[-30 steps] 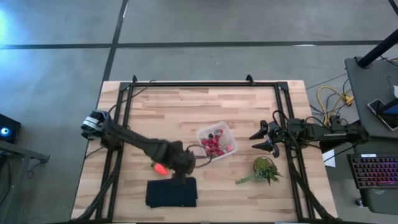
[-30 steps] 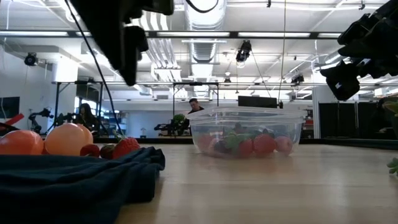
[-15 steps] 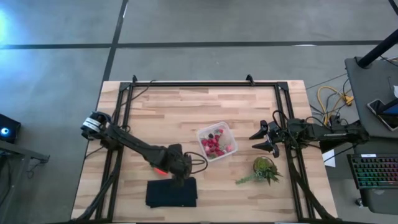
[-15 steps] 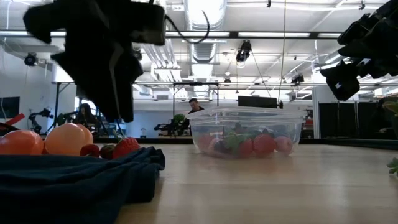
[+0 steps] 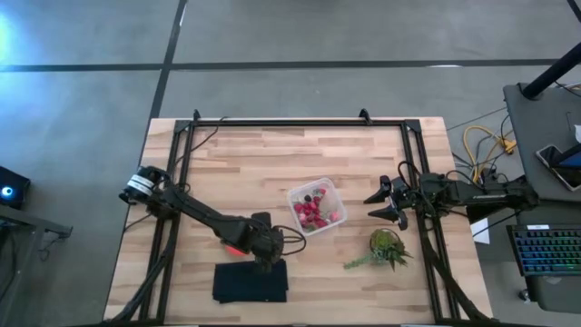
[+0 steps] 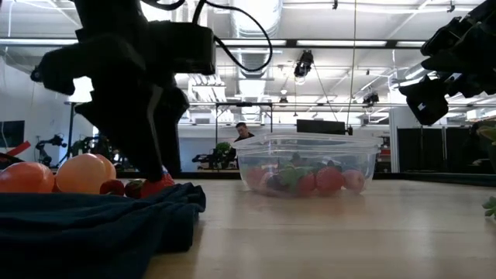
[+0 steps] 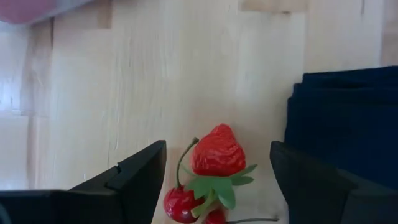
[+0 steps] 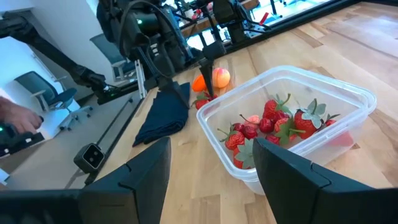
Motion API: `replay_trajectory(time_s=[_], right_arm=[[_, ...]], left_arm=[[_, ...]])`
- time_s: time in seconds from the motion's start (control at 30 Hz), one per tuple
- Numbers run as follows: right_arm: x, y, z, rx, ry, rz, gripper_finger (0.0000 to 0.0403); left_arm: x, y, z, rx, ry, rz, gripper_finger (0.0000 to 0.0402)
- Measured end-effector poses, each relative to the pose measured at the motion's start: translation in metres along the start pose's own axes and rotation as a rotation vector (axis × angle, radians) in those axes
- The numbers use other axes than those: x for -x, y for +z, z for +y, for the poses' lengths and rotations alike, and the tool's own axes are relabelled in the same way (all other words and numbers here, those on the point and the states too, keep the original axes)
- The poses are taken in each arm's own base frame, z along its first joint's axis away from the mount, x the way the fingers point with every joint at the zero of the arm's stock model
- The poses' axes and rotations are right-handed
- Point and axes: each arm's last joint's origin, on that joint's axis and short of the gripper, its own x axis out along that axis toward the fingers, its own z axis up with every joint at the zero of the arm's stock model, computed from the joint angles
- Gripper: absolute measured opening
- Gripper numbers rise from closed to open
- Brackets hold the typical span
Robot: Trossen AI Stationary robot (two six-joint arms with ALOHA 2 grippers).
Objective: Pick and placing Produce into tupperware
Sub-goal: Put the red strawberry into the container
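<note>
The left pincer (image 7: 217, 180) stands open over a strawberry (image 7: 216, 151), whose lower cherries are cut off. The right pincer (image 5: 392, 205), open, waits beside the tupperware (image 5: 318, 206) with strawberries inside. Dark cloth (image 5: 251, 281) lies on the wooden worktop (image 5: 272, 163); a person (image 6: 241, 133) sits far behind.

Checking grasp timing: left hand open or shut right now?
Open. In the left wrist view the left hand has its fingers spread either side of a strawberry on the table, not touching it.
</note>
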Motion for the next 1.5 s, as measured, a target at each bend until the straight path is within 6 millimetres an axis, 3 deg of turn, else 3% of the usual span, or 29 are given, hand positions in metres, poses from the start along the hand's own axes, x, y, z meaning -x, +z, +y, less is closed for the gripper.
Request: replay_trajectory(time_s=[0.17,0.6,0.97,1.1,1.33,1.5], right_arm=[[0.0,0.0,0.0,0.0,0.0,0.0,0.0219],[0.0,0.0,0.0,0.0,0.0,0.0,0.0219],[0.0,0.0,0.0,0.0,0.0,0.0,0.0219],[0.0,0.0,0.0,0.0,0.0,0.0,0.0219],[0.0,0.0,0.0,0.0,0.0,0.0,0.0219],[0.0,0.0,0.0,0.0,0.0,0.0,0.0219]], left_arm=[[-0.008,-0.002,-0.001,-0.005,0.008,0.022,0.0248],[-0.015,-0.004,-0.001,-0.009,0.003,0.052,0.0137],[-0.009,-0.005,0.004,-0.032,0.035,0.122,0.0124],[0.012,0.011,0.013,-0.092,0.054,0.124,0.0123],[0.043,0.06,0.042,-0.248,0.195,-0.052,0.0122],[0.044,0.091,0.073,-0.202,0.231,-0.218,0.014]])
